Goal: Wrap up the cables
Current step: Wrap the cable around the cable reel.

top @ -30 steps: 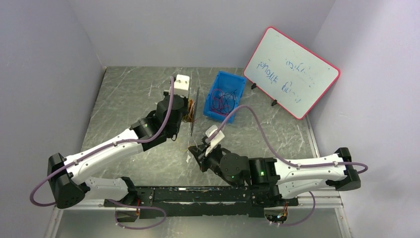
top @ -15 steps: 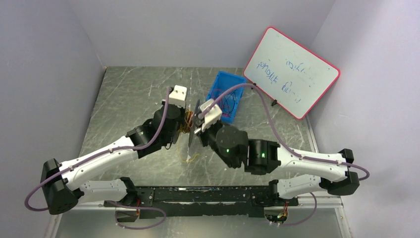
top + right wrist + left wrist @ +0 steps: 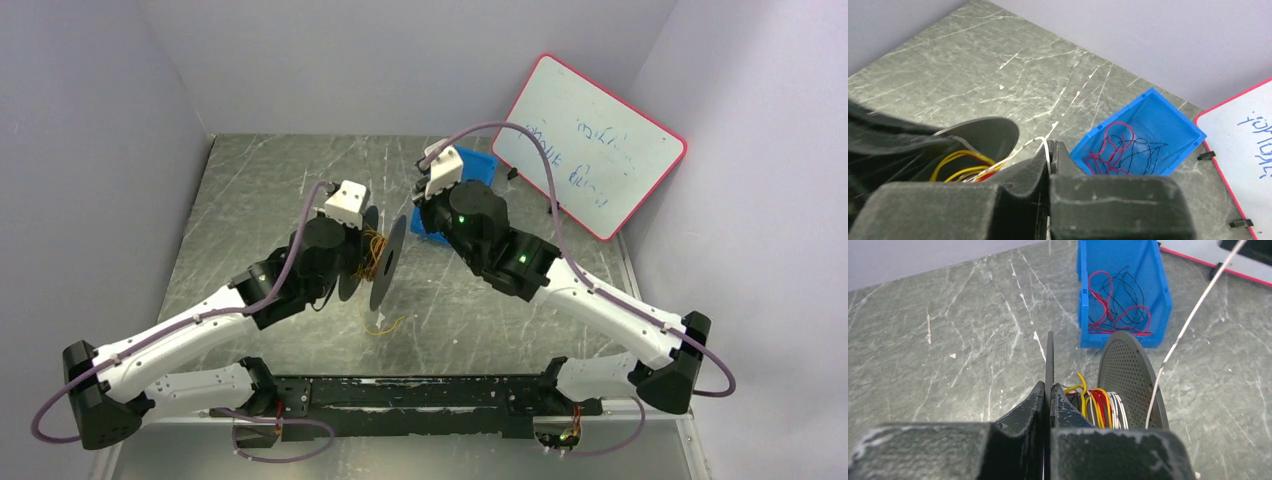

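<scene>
A dark spool (image 3: 387,262) with two round flanges is held up mid-table. Yellow, red and white cables (image 3: 1098,406) are wound on its core. My left gripper (image 3: 1049,390) is shut on the near flange (image 3: 1049,360); the far perforated flange (image 3: 1128,375) stands to the right. My right gripper (image 3: 1050,150) is shut on a white cable (image 3: 1034,143) that runs taut from the spool (image 3: 973,145). The same white cable (image 3: 1188,322) rises to the upper right in the left wrist view. More red and black cables (image 3: 1120,150) lie in the blue bin (image 3: 1168,120). A yellow strand (image 3: 388,325) lies on the table.
The blue bin (image 3: 478,165) sits at the back, partly hidden by my right arm. A red-framed whiteboard (image 3: 590,140) leans against the right wall. Grey walls close the table on three sides. A black rail (image 3: 420,395) runs along the near edge.
My right gripper has swung from the near table up and back toward the blue bin, drawing the white cable out. My left arm has tilted the spool and shifted it slightly nearer.
</scene>
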Controlling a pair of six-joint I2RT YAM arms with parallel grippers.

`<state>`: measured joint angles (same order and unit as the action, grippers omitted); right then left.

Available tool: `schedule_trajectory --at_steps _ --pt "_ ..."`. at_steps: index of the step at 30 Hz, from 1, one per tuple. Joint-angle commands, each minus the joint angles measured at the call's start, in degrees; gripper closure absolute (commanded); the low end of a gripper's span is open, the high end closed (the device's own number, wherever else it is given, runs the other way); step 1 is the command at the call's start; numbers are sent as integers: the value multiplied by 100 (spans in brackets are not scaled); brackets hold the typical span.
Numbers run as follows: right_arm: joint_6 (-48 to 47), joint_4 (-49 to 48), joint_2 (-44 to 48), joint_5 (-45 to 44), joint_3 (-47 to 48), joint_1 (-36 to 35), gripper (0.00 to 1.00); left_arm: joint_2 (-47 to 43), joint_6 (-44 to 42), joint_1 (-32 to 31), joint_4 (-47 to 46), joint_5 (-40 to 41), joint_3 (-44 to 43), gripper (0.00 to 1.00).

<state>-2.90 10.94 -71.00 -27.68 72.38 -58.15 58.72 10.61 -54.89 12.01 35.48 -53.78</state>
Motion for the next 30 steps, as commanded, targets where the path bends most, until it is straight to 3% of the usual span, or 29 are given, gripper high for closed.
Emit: schedule_trajectory --at_steps 1,16,24,30 --pt "58 -413 -149 790 -34 526 100 -429 15 22 113 -473 -98 93" --pt "787 -750 -199 2917 -1235 1754 100 -1339 -642 20 1281 -2196 -772 93" --pt "1207 -1636 120 3914 -2580 1851 100 -1671 -363 23 1283 -2579 -1244 93" --pt "1655 -2625 273 4758 -3536 1846 100 -1642 76 22 866 -2188 -1223 93"
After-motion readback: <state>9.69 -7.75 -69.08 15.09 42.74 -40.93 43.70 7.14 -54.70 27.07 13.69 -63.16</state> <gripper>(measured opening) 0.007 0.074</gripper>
